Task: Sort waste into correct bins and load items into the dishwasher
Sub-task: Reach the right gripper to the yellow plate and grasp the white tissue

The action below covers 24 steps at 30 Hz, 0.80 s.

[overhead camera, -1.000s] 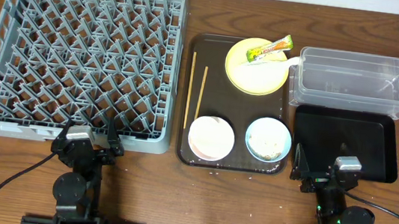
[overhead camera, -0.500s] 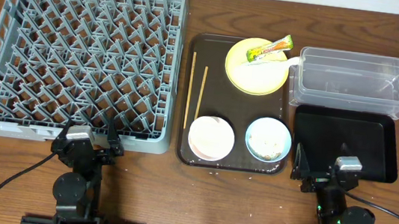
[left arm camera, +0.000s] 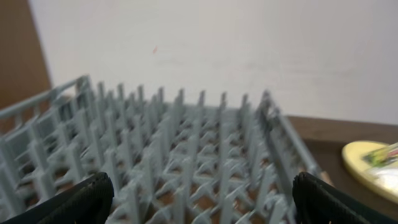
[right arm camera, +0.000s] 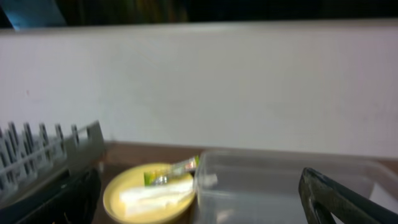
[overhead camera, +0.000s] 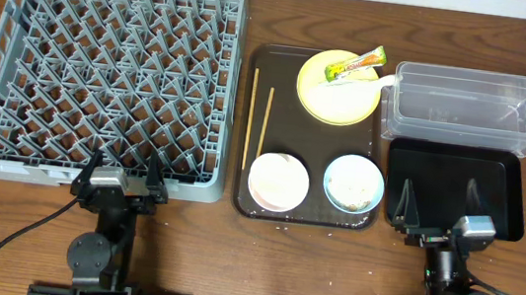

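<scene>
The dark brown tray point(overhead camera: 309, 138) lies on the tabletop point(overhead camera: 231, 253) and serves as the marker here. The grey dish rack point(overhead camera: 103, 70) sits just left of the tray, its pegs bare. On the tray's back right corner rests the yellow plate point(overhead camera: 320, 99); the green-yellow snack wrapper point(overhead camera: 355, 66) lies across the plate's far rim, and the crumpled white paper point(overhead camera: 375, 81) lies at the plate's right edge, reaching off the tray's right side. On the tray's front half stand the white bowl point(overhead camera: 278, 181), to the left, and the light blue bowl point(overhead camera: 330, 178), to the right, with whitish crumbs point(overhead camera: 353, 190) inside it. The two chopsticks point(overhead camera: 252, 116) lie lengthwise along the tray's left side, close together. Just right of the tray's back half stands the clear tub point(overhead camera: 471, 112); just right of its front half lies the glossy black tray point(overhead camera: 452, 184).

The left pincer point(overhead camera: 125, 165) hangs off the tray's front left, at the rack's front edge, fingers spread wide and holding nothing; the right pincer point(overhead camera: 438, 200) hangs off the tray's front right, over the black tray's front edge, likewise wide and empty.
</scene>
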Motion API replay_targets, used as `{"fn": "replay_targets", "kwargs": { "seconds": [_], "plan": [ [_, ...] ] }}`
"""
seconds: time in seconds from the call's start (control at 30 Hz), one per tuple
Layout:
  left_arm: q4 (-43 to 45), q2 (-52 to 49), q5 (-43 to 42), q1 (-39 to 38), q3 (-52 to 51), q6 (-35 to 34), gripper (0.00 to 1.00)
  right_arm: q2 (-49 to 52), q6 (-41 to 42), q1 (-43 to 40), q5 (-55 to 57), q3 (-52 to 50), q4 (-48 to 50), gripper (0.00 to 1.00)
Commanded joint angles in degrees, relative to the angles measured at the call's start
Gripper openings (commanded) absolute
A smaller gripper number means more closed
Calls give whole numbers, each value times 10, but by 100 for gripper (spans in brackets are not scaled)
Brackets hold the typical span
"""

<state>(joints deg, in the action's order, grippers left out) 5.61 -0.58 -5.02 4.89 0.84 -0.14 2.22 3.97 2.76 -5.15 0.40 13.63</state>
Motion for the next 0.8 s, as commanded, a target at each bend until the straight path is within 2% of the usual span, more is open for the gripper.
{"fn": "replay_targets", "kwargs": {
  "seconds": [0.0,0.23,0.37,0.5,0.57,0.67,0.77],
  "plan": [
    [10,3,-54,3,7,1,93,1,30,6,-4,15,7,99],
    [5,-34,-55,3,64,1,93,96,33,6,-19,89,7,99],
    [4,-114,-59,3,133,2,93,229,33,6,-57,186,7,99],
    [-32,-230,-111,3,237,2,93,400,33,6,-130,327,-23,99],
    [-72,-292,-145,3,298,2,94,478,33,6,-176,410,-69,99],
    [-161,-381,-193,3,403,2,94,606,32,7,-235,566,-191,99],
    [-255,-447,-208,3,492,2,93,694,19,7,-243,684,-304,99]
  ]
}}
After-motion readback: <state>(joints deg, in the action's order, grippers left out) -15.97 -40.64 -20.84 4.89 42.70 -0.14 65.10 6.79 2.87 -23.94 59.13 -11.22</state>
